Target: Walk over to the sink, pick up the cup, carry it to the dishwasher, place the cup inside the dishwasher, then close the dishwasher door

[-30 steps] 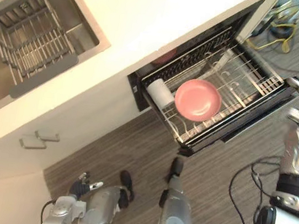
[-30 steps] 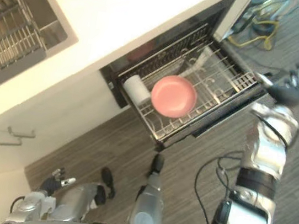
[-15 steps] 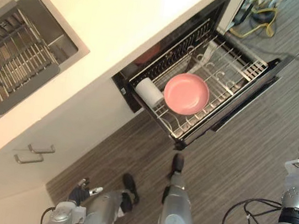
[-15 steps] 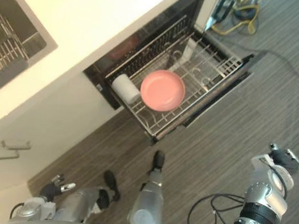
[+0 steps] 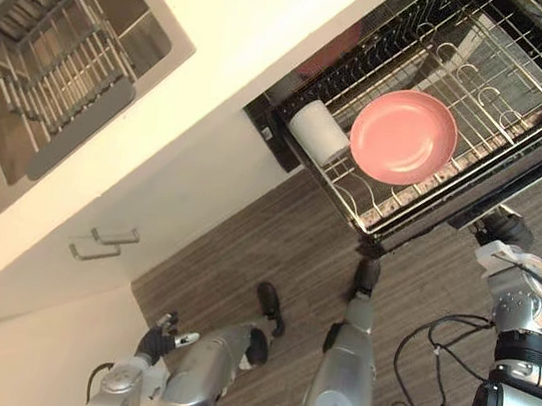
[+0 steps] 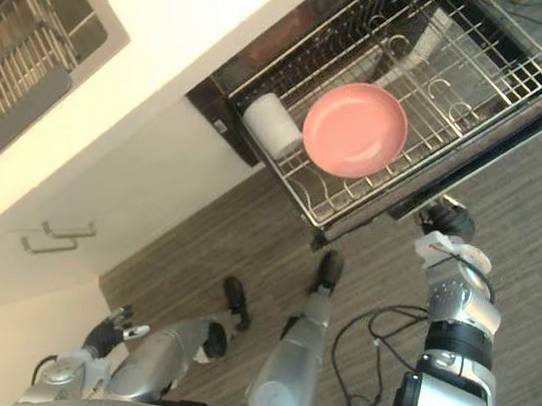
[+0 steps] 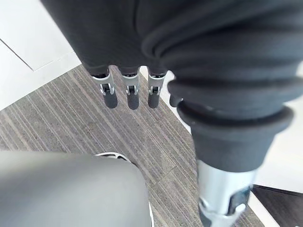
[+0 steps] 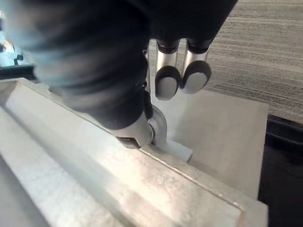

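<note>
Right hand [image 5: 502, 232]: fingers closed, empty, at the outer edge of the dishwasher door [image 6: 506, 145].
Door: open, just past the fingertips; shutting it likely means pushing away, toward the counter [image 5: 246, 18].
Cup [image 5: 318, 132]: beyond the door, on its side in the rack [image 5: 532, 68], beside the pink plate [image 5: 403, 137].
Left hand [image 7: 128, 97]: relaxed, well away from the door; the right is nearer.

Pink plate [image 5: 403, 137], white countertop [image 5: 245, 28], striped grey floor [image 5: 244, 250]

Bright even light; countertop [image 5: 235, 26] washed out by glare (nearly white); dishwasher [image 5: 272, 135] cavity in shadow.
</note>
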